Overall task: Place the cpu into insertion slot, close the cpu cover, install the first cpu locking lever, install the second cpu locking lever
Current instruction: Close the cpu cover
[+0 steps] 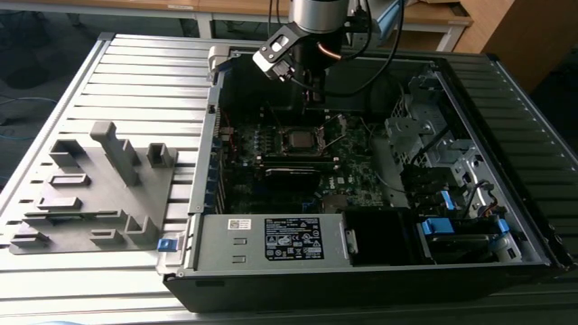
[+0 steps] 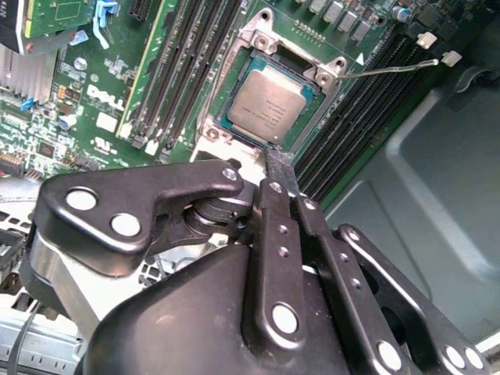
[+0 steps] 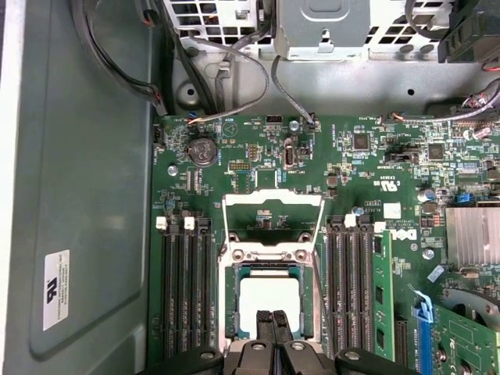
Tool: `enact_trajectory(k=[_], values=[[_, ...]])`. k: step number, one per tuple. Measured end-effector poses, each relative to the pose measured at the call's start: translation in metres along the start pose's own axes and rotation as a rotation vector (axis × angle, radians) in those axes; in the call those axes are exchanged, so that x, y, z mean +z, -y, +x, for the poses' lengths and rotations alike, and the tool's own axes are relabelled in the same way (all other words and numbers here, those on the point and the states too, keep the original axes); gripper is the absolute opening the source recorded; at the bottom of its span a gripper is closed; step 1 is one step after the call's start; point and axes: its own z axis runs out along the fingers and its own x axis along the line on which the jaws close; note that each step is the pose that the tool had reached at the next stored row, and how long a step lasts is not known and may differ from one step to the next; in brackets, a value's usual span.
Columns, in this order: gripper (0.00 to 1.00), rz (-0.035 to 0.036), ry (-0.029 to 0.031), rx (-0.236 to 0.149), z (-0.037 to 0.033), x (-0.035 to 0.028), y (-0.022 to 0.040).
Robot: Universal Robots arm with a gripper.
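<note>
the dull silver-grey square cpu (image 2: 269,105) lies flat inside the square insertion slot with the shiny metal rim (image 2: 326,74), on the green motherboard of the open black computer case (image 1: 361,291). the chip's greenish edge shows all round within the socket.

the thin silver window-frame cpu cover (image 3: 273,198) is swung up off the socket on its hinge, not down over the chip; in the first wrist view the green board shows through its cut-out.

a thin silver wire lever (image 2: 391,70) juts out from one corner of the socket, across the long black memory slots (image 2: 355,101) beside it, unlatched.

the black metal gripper (image 2: 277,156) hangs just above the socket's edge, on the side toward the cover's hinge. its jaws are pressed together with no gap between them and have hold of nothing. in the first wrist view the tips sit over the rim of the chip, though whether they touch it i cannot tell.

more black memory slots (image 3: 183,281) flank the socket on its other side.
</note>
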Motion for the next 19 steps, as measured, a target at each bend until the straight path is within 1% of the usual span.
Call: enact_trajectory(k=[2,8,13,15,19], values=[[0.11,0.0003,-0.0015,0.000,-0.0001,-0.0004,0.0000],[0.11,0.0003,-0.0032,0.000,0.0000,-0.0059,-0.0004],[0.11,0.0004,-0.0035,0.000,0.0000,-0.0060,-0.0011],[0.11,0.0004,-0.0034,0.000,0.0002,-0.0057,-0.0027],[0.11,0.0003,-0.0035,0.000,0.0011,-0.0045,-0.0105]])
